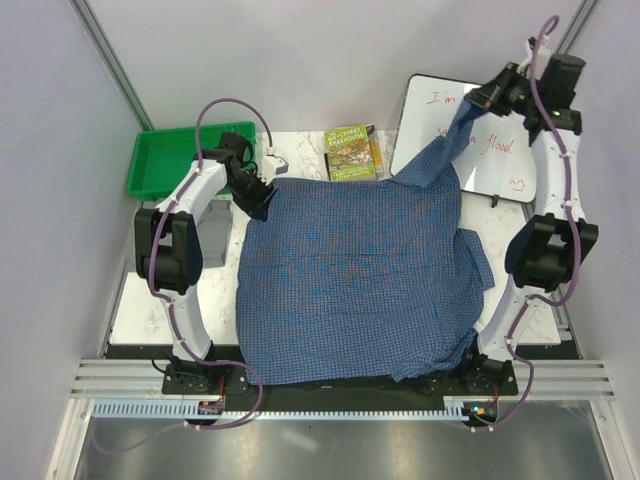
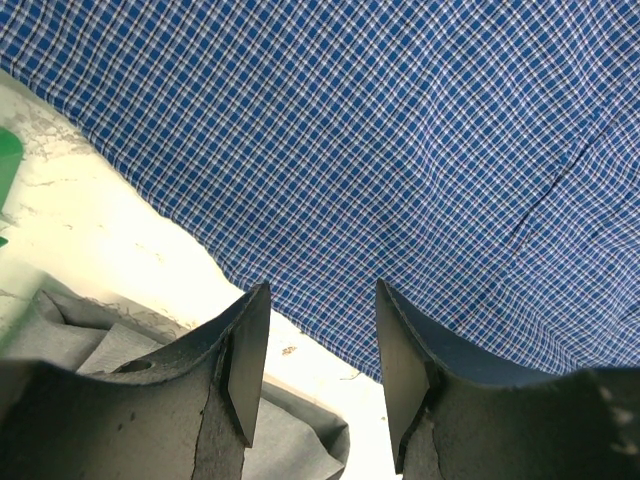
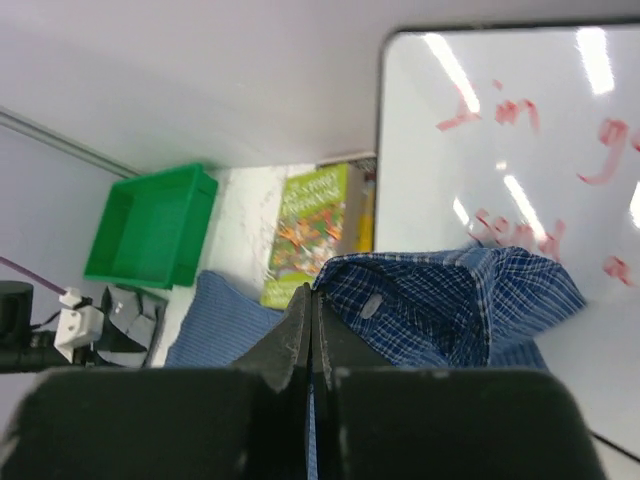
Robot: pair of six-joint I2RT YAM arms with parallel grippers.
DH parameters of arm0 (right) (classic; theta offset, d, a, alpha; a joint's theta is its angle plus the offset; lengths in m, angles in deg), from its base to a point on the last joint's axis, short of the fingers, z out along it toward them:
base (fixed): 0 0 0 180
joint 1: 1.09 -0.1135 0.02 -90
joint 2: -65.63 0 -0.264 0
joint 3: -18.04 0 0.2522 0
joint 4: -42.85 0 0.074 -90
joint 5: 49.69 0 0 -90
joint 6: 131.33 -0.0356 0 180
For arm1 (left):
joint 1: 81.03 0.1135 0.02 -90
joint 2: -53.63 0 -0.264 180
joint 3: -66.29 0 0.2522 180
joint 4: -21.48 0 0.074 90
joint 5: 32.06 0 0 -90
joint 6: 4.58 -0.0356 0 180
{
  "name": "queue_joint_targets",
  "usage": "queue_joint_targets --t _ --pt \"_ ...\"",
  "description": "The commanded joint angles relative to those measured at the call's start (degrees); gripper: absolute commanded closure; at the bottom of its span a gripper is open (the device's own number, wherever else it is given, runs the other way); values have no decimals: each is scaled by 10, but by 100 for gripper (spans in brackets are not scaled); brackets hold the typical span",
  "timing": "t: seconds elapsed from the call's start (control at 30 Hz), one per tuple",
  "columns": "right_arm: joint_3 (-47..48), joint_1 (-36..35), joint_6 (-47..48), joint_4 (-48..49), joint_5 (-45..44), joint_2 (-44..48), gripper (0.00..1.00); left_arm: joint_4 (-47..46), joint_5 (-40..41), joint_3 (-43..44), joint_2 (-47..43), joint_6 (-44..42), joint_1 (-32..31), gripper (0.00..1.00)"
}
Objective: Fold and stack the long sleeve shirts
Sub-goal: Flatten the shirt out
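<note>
I see the blue checked shirt (image 1: pixel 350 290) spread flat across the middle of the table (image 1: pixel 130 310), its far right corner raised in front of the whiteboard (image 1: pixel 505 150). My right gripper (image 3: pixel 310 325) has its fingers pressed together on that raised corner. My left gripper (image 2: pixel 320 345) is parted and holds nothing, poised over the shirt's far left edge. The grey shirt (image 2: pixel 90 335) lies folded just beside that edge, near the green tray (image 1: pixel 165 165).
</note>
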Motion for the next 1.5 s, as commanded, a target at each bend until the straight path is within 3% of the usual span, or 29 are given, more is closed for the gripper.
queue_joint_targets --t 0.0,0.17,0.37,0.5,0.6,0.8,1.0,1.07,1.1,1.13,1.17,1.23,1.47 --pt "85 -82 -58 170 -85 -32 100 0 -25 17 -11 40 14 46" --pt "183 -150 -55 247 -175 -112 100 -49 -32 17 -9 56 17 46" --pt "119 -181 -11 341 -245 -80 100 -173 -146 24 16 -55 45 46" --pt "119 -207 15 342 -242 -76 100 -145 -162 106 83 -151 46 46" --pt "128 -233 37 345 -247 -87 100 -136 -158 145 116 -173 43 45" --pt "144 -289 64 359 -277 -114 100 -135 -153 162 122 -122 44 47" --pt "118 -327 133 402 -414 -156 99 -139 -164 135 98 -69 45 47" --pt "147 -329 137 395 -413 -195 85 -139 -163 127 89 -62 45 47" --pt "153 -329 137 393 -394 -204 55 -141 -163 116 85 -60 45 47" --pt "157 -329 141 385 -377 -210 44 -146 -160 111 83 -56 44 47" --pt "170 -327 146 345 -367 -212 25 -147 -158 109 80 -46 45 47" --pt "166 -317 166 291 -302 -192 4 -147 -156 109 80 -30 45 47" --pt "-10 -122 220 -9 -89 54 2 -141 -151 103 77 -15 44 47"
